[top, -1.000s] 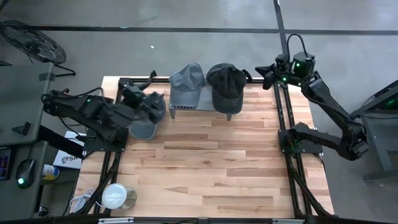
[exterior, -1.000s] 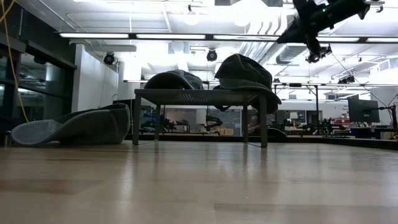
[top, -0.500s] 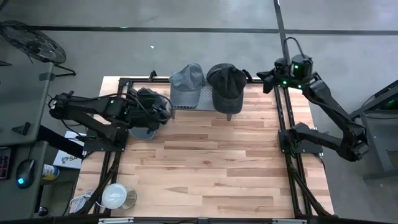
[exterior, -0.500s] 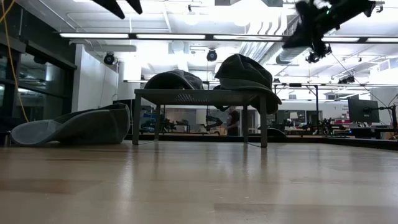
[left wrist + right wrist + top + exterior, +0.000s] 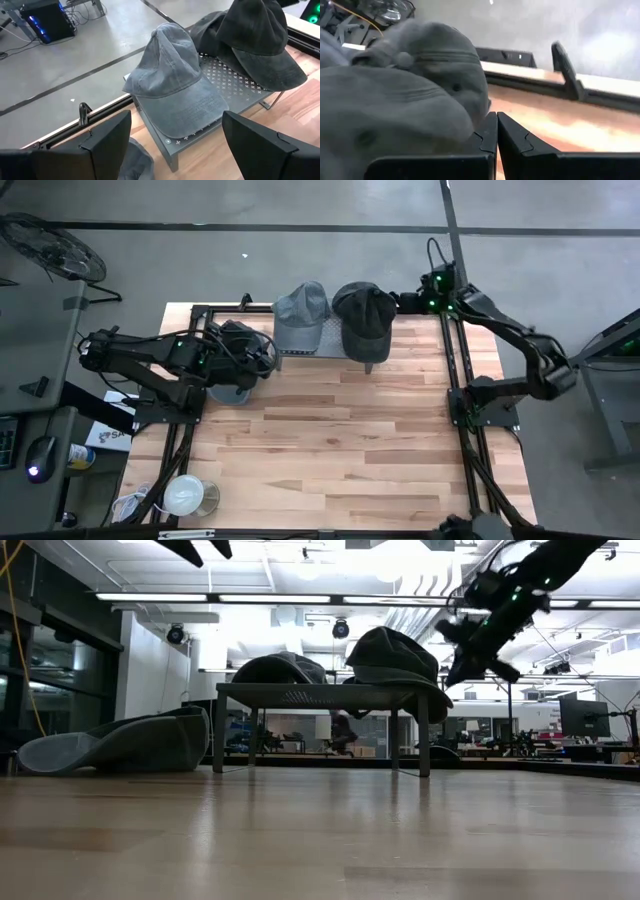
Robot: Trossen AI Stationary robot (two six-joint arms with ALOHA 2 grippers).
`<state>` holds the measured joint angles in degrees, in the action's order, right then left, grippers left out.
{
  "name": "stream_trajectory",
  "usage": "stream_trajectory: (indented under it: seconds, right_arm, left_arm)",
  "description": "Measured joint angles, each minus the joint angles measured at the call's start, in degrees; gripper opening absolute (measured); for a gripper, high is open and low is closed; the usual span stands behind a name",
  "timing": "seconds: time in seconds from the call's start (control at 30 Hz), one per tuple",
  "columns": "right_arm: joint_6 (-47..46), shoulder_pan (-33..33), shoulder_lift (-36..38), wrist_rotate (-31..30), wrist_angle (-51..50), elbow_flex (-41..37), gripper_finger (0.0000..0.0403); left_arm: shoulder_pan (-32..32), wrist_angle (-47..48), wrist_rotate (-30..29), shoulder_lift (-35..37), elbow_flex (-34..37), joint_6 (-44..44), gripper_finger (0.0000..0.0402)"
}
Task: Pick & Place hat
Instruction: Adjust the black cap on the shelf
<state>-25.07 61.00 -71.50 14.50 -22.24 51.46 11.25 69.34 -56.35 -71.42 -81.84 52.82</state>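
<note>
- The blue-grey cap [image 5: 175,90] and the dark cap [image 5: 260,42] rested side by side on the perforated metal stand [image 5: 235,82], ahead of the left gripper [image 5: 175,145], whose jaws stood wide apart and empty.
- A third cap [image 5: 120,743] lay on the wooden table [image 5: 340,450], below that gripper.
- The right gripper [image 5: 496,131] sat just beside the dark cap, jaws pressed together, holding nothing.

Glass jar [image 5: 186,496] near table's [image 5: 350,450] corner

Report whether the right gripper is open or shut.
Shut: the right gripper's fingers meet with no gap, empty, beside the dark hat.
</note>
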Motion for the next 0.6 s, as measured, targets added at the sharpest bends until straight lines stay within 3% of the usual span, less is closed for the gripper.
stream_trajectory:
  seconds: [0.3, 0.6]
  right_arm:
    - [-3.7, 1.0, -6.3, 1.7, 2.0, 0.0, 0.0000]
    - [-4.6, -0.2, -7.7, 8.3, 3.4, 0.0, 0.0000]
  left_arm:
    - [0.0, 0.0, -0.3, 0.0, 0.0, 0.0, 0.0308]
    - [0.0, 0.0, 0.2, 0.0, 0.0, 0.0, 0.0308]
